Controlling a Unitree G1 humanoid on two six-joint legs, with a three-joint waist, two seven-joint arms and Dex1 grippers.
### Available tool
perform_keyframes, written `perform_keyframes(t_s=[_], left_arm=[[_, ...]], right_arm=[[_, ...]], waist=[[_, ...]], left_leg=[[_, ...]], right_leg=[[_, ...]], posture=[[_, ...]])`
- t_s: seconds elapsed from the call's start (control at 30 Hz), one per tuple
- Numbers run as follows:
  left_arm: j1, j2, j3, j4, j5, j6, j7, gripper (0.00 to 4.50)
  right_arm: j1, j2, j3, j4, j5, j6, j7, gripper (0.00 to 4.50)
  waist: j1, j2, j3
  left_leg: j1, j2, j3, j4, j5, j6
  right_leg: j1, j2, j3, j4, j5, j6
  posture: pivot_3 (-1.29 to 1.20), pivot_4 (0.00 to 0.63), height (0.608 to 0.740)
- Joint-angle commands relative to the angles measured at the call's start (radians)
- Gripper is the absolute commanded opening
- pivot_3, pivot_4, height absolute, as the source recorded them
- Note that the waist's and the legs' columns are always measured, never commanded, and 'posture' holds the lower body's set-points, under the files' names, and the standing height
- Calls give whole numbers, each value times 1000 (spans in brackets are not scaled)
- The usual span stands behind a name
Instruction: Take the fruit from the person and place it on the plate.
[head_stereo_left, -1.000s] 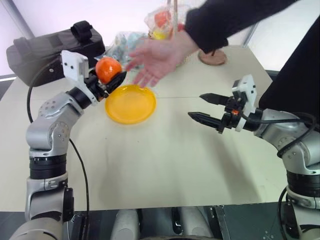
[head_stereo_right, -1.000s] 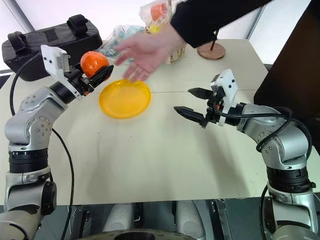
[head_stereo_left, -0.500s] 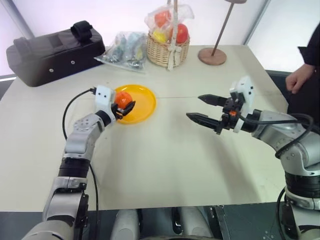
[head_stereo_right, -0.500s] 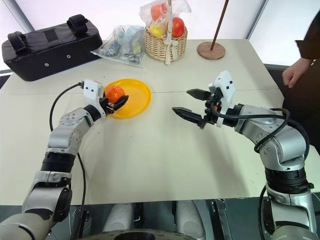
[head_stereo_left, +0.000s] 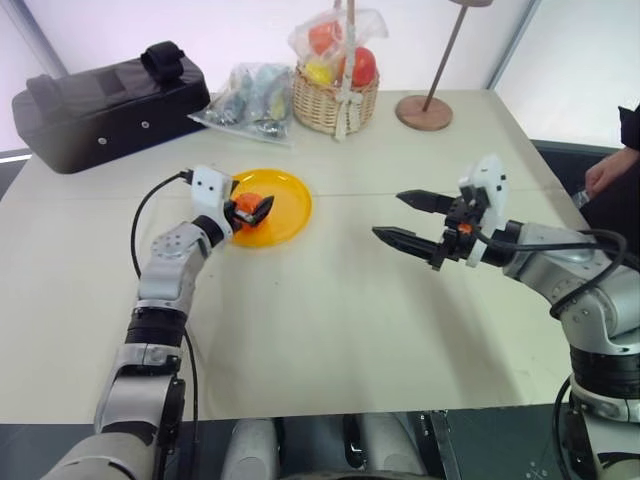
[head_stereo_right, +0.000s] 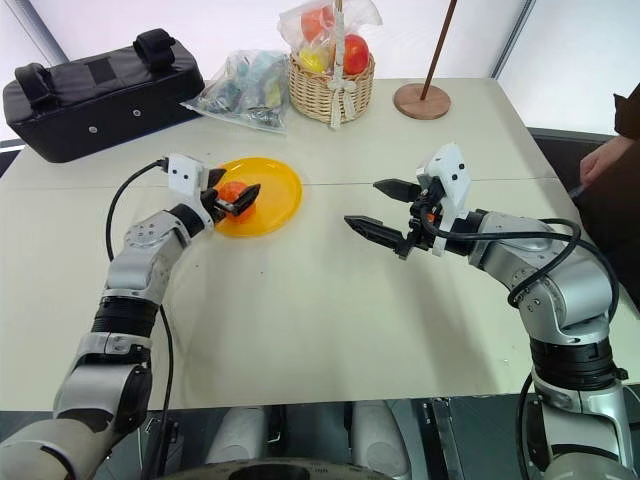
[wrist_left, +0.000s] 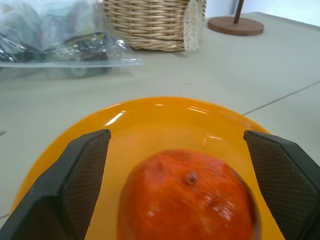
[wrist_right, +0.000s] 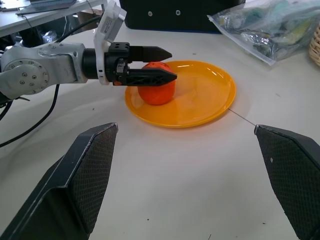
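The fruit (wrist_right: 156, 90) sat on the plate (wrist_right: 205, 97), near its 9 o'clock edge. The left gripper (wrist_left: 185, 165) stood around it with jaws spread, not pinching it. The right gripper (head_stereo_left: 408, 218), well apart at 3 o'clock, was spread too and empty.

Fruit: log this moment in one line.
fruit: on plate | left end effector: open around fruit | right end effector: open, empty

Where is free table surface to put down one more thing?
Bare table lies between the plate and the right gripper, and along the near edge. The far edge is crowded: black bag, plastic bag, basket.
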Motion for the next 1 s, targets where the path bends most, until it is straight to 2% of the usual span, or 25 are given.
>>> perform_keyframes(t_s=[0.03, 0.23, 0.4, 0.57, 0.73, 1.0], left_arm=[[-22, 36, 78, -137, -64, 39, -1, 4432], [38, 127, 161, -346, -132, 211, 23, 4432], [219, 240, 297, -605, -240, 418, 37, 4432], [406, 314, 441, -768, -334, 549, 27, 4432], [558, 346, 568, -831, -401, 603, 1, 4432], [677, 337, 632, -845, -444, 598, -18, 4432]], right_arm=[[-7, 5, -7, -19, 6, -14, 2, 4500], [-11, 14, 5, 7, -12, -31, 6, 4500], [-48, 47, 35, 116, -119, -126, -23, 4500], [-60, 81, 40, 193, -173, -195, -28, 4500], [-57, 103, 47, 236, -198, -226, -18, 4500], [-51, 115, 56, 301, -227, -264, 7, 4500]], waist=[[-1, 0, 0], [-3, 0, 0], [-8, 0, 0], [-3, -1, 0], [-1, -1, 0], [-1, -1, 0]], left_leg=[[0, 0, 0, 0, 0, 0], [0, 0, 0, 0, 0, 0], [0, 1, 0, 0, 0, 0], [1, 1, 0, -1, 0, 0], [1, 0, 0, 0, 0, 0], [1, 1, 0, -1, 0, 0]], right_leg=[[0, 0, 0, 0, 0, 0], [0, 0, 0, 0, 0, 0], [0, 0, 0, 1, 0, 0], [0, -1, 0, 1, 0, 0], [0, -1, 0, 1, 0, -1], [0, -1, 0, 1, -2, -4]], posture=[[0, 150, 740], [0, 150, 740], [0, 150, 740], [0, 150, 740], [0, 150, 740], [0, 150, 740]])
